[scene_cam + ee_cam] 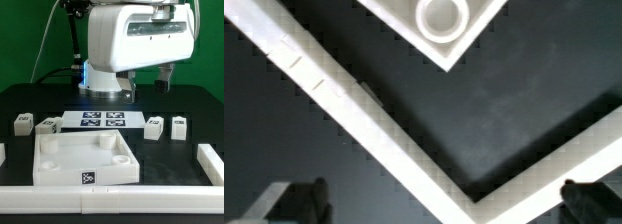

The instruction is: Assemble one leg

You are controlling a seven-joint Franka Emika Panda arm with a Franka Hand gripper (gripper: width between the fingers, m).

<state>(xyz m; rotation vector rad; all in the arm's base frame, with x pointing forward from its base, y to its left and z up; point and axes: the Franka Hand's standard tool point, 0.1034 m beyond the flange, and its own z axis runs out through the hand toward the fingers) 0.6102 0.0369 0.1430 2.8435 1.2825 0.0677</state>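
Observation:
Four small white legs with black-and-white tags stand on the black table in the exterior view: two at the left (23, 122) (46, 124) and two at the right (153, 126) (179, 126). The large white tray-like piece (60, 160) with round corner sockets lies in front of them. My gripper (148, 82) hangs high above the table near the front right corner of the white border, open and empty. In the wrist view its dark fingertips (295, 200) stand wide apart with nothing between them (441, 205). One tray corner with its socket (441, 22) shows there. No leg shows in the wrist view.
The marker board (102, 120) lies between the leg pairs. White border rails run along the front (110, 202) and the right (210, 160), and show as a V-shaped corner in the wrist view (393, 130). The arm's base (100, 75) stands behind.

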